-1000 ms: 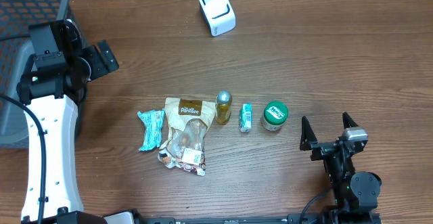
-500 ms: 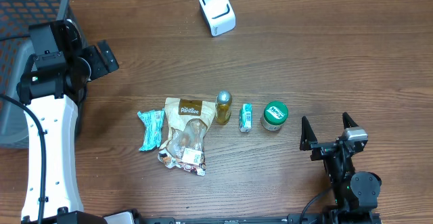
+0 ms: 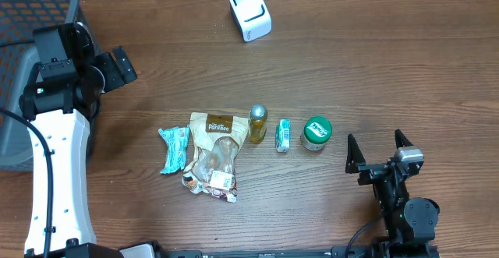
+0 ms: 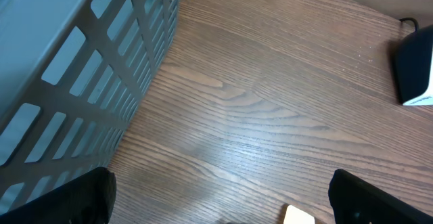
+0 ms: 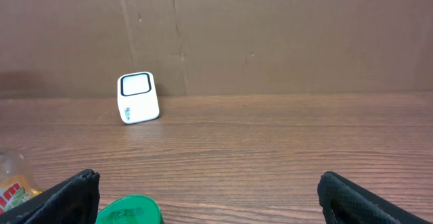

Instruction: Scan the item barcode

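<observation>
We find the scanner [image 3: 250, 13] close to the far edge of the tabletop [image 3: 374, 63], about midway along it. The basket [image 3: 31, 24] sits at the far left corner. Across the middle we count five things in a row, left to right: a packet [image 3: 174, 149], a bag [image 3: 214, 155] just beside it, a bottle [image 3: 257, 124], a carton [image 3: 283, 135] and a jar [image 3: 316, 132]. The left arm [image 3: 54, 133] lies along the left edge beside the basket. The right arm [image 3: 401, 203] stands at the near edge, right of the jar.
</observation>
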You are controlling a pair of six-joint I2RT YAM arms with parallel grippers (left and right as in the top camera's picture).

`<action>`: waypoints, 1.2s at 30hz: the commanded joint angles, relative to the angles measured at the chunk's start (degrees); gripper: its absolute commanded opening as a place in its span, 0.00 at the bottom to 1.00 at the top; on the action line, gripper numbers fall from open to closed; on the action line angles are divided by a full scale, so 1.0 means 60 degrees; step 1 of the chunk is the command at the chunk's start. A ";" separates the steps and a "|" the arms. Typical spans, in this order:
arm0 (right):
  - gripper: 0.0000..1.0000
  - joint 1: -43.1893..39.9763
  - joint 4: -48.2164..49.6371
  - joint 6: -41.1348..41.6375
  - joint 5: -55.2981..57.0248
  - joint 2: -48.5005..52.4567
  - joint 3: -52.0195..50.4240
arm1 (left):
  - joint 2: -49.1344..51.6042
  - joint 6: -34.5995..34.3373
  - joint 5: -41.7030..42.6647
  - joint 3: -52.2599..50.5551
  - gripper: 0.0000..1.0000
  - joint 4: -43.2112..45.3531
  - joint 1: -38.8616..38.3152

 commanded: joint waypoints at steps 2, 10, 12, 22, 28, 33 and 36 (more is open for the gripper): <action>1.00 -0.0044 0.0026 -0.0040 0.0011 -0.0076 -0.0102 | -0.0055 0.0178 0.0076 0.0229 1.00 -0.0025 -0.0018; 1.00 -0.0040 0.0022 0.2397 -0.0149 -0.0040 -0.0102 | -0.0055 0.0178 0.0076 0.0229 1.00 -0.0025 -0.0018; 1.00 -0.0040 0.0018 0.3085 -0.0244 -0.0029 -0.0102 | -0.0055 0.0178 0.0076 0.0229 0.99 -0.0025 -0.0018; 1.00 -0.0044 0.0029 0.3228 -0.0229 0.1137 -0.0102 | -0.0055 0.0178 0.0076 0.0229 0.99 -0.0025 -0.0018; 1.00 -0.0044 0.0036 0.3224 -0.0149 0.1909 -0.0098 | -0.0055 0.0178 0.0076 0.0229 1.00 -0.0025 -0.0018; 1.00 -0.0044 0.0120 0.3228 -0.0146 0.1945 -0.0098 | -0.0055 0.0178 0.0076 0.0229 1.00 -0.0025 -0.0018; 1.00 -0.0044 0.0175 0.3228 -0.0164 0.1945 -0.0095 | -0.0055 0.0178 0.0076 0.0229 1.00 -0.0025 -0.0018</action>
